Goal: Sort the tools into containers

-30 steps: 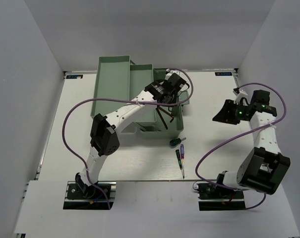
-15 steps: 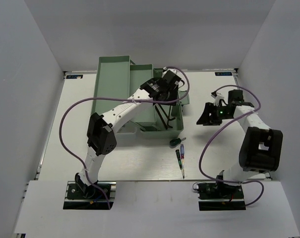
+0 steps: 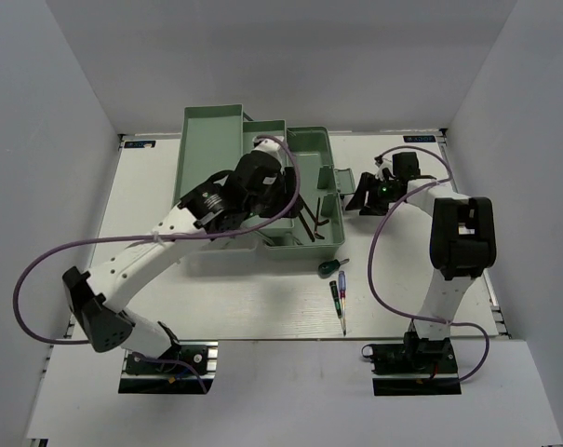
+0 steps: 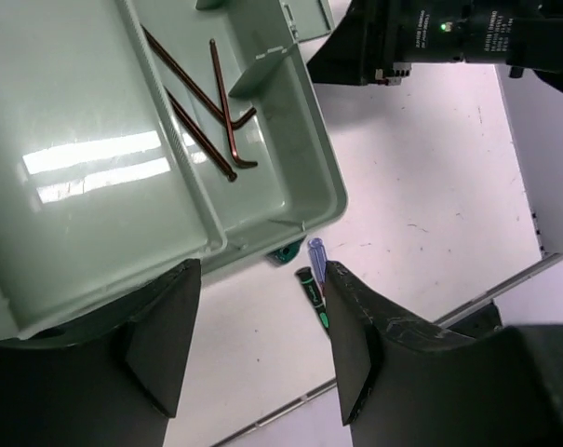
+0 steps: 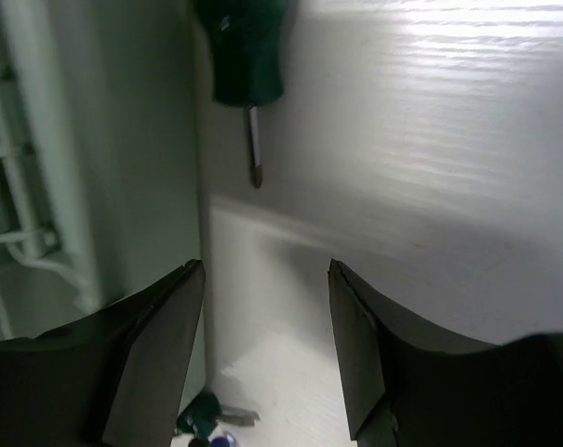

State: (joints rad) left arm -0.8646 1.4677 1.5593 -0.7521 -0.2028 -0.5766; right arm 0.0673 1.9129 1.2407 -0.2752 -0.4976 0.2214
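Observation:
The mint-green toolbox (image 3: 211, 140) stands open at the back of the table. Three dark hex keys (image 3: 311, 219) lie in its right base compartment and show in the left wrist view (image 4: 222, 102). The stubby green screwdriver (image 3: 329, 268) lies on the table by the box's front right corner. The purple (image 3: 341, 279) and dark green (image 3: 335, 293) precision screwdrivers lie just in front of it. My left gripper (image 3: 267, 191) hovers open and empty over the box's front part. My right gripper (image 3: 360, 203) is open and empty beside the box's right wall.
In the right wrist view, a dark green handle with a short metal tip (image 5: 248, 56) lies close beside the box wall (image 5: 104, 140); I cannot tell which tool it is. The box's side latch (image 3: 341, 179) sticks out toward the right gripper.
My left gripper has risen and shifted left from above the box's right compartment. My right gripper has swung left across the table to the box's right side.

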